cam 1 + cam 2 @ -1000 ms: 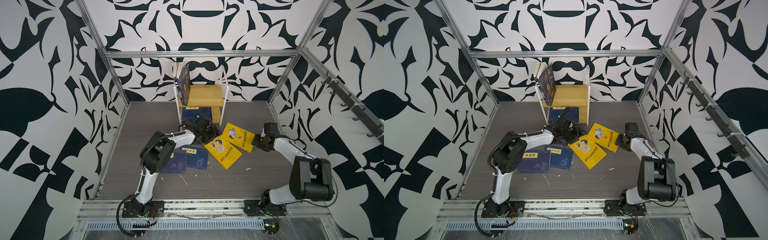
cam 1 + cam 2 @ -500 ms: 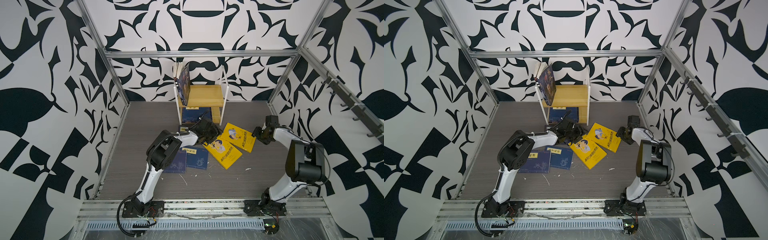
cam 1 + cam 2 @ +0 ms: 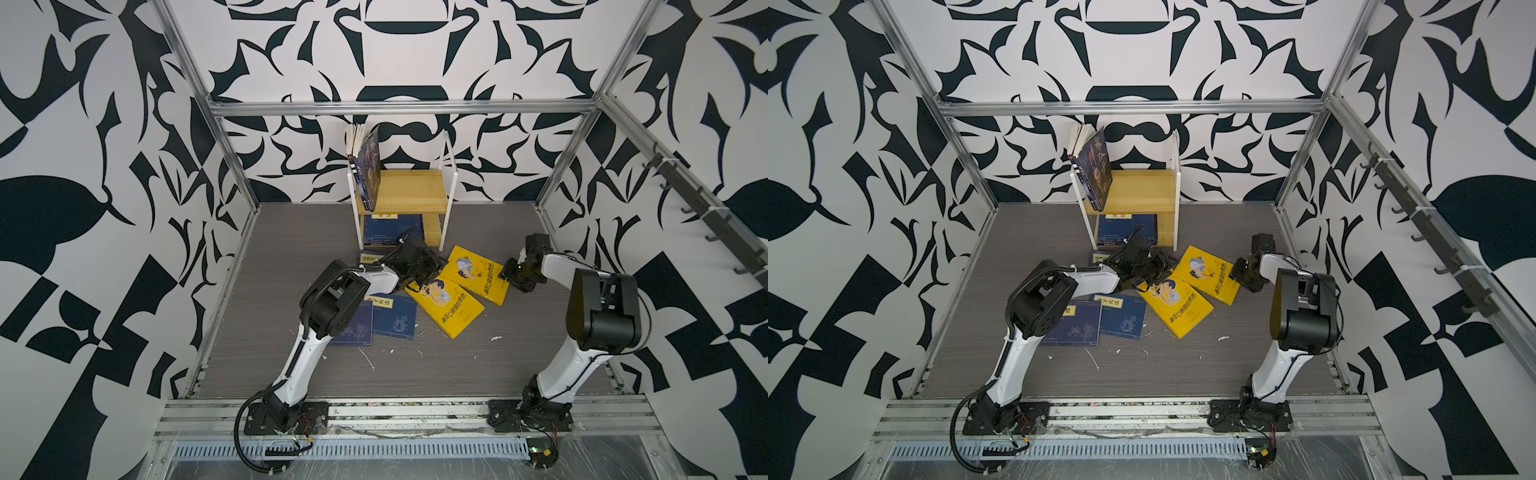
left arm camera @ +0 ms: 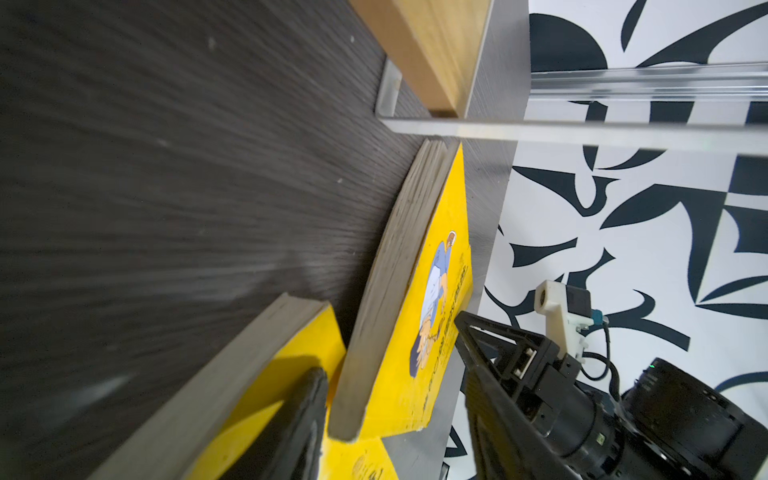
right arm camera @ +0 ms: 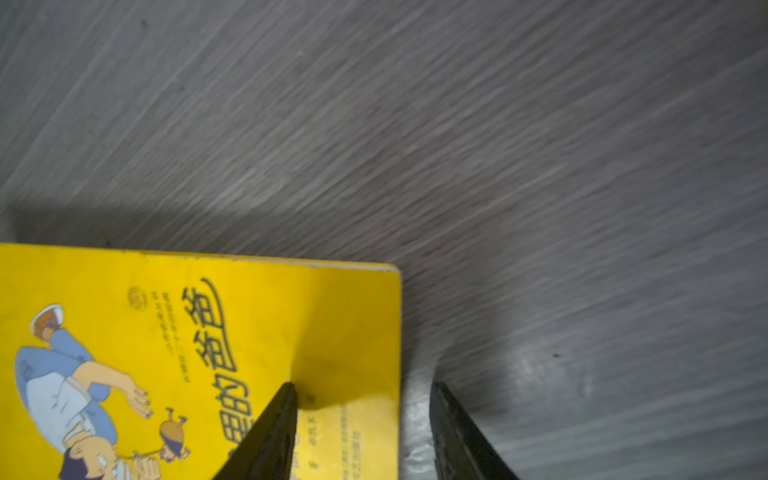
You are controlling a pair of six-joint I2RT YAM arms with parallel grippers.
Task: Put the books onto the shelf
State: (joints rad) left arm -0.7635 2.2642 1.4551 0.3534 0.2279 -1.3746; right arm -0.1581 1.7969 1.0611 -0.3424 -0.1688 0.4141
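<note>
Two yellow books lie on the floor in front of the shelf [image 3: 411, 195]. The farther yellow book [image 3: 478, 274] [image 5: 174, 332] overlaps the nearer one [image 3: 446, 307] at one corner. My left gripper [image 3: 428, 268] [image 4: 390, 395] is open and straddles that corner. One of its fingers [image 4: 299, 424] rests on the nearer yellow book [image 4: 266, 365], beside the page edge. My right gripper [image 3: 509, 272] [image 5: 365, 399] is open over the opposite edge, one finger over the cover and one over the floor. A dark blue book [image 3: 370, 166] leans on the top tier. A navy book [image 3: 388, 228] lies on the lower tier.
Two navy books [image 3: 395, 318] [image 3: 353, 328] lie flat beside my left arm, and another [image 3: 370, 257] shows behind the left gripper. The shelf's white front leg [image 4: 540, 129] is close to the yellow book's far corner. Paper scraps [image 3: 365, 359] dot the floor, and metal frame rails run along its sides.
My right gripper has moved back and in to the farther yellow book's edge. My left arm's elbow has swung toward the middle, with its gripper staying at the book's corner.
</note>
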